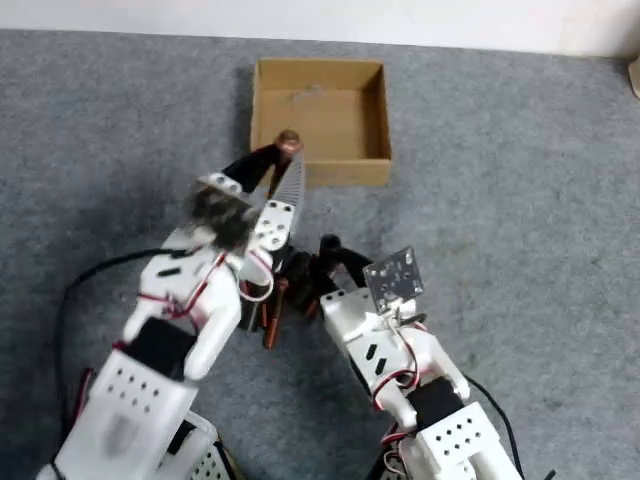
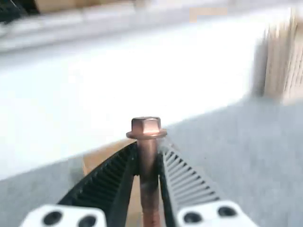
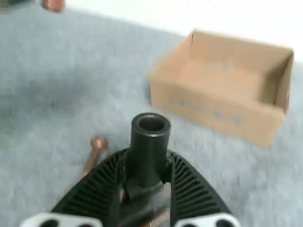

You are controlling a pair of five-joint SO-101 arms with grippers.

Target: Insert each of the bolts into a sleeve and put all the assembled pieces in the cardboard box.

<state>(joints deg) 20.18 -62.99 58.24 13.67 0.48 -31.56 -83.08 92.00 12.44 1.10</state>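
Note:
My left gripper (image 2: 147, 163) is shut on a copper bolt (image 2: 147, 142), held upright with its hex head above the fingertips. From above, that bolt (image 1: 288, 142) hangs just in front of the cardboard box (image 1: 320, 120), near its front wall. My right gripper (image 3: 147, 165) is shut on a black sleeve (image 3: 149, 142), which stands upright with its open bore facing up. In the high view the right gripper (image 1: 325, 262) sits lower on the carpet, in front of and to the right of the left one. Another copper bolt (image 3: 94, 151) lies on the carpet beside the sleeve.
Grey carpet covers the whole work area. Loose copper bolts (image 1: 270, 320) and dark sleeves lie on the carpet between the two arms. The cardboard box (image 3: 222, 90) holds nothing that I can see. A white wall runs along the far edge.

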